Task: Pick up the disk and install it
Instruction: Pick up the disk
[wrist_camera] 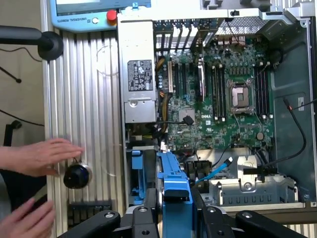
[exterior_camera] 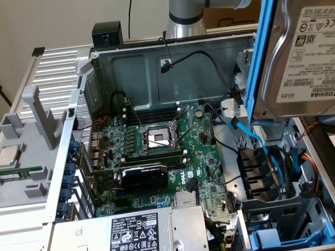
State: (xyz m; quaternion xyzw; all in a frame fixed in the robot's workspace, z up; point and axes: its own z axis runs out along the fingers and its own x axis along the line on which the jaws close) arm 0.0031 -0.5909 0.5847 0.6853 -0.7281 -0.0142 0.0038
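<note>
Close up, flat silver-metal hard drive (exterior_camera: 298, 57) in bright blue plastic carrier frame hangs above the open grey computer case (exterior_camera: 141, 73), black gripper (wrist_camera: 176, 218) pinching the frame's sides; its long axis points down toward the blue-railed drive bay (exterior_camera: 272, 238) beneath

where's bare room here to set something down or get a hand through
Ribbed tabletop beside the power supply is bare, up to a person's hand and a black knob. Grey case wall beyond the motherboard is bare save one black cable. The drive bay, near the disk in the end effector, is crowded with cables.
</note>
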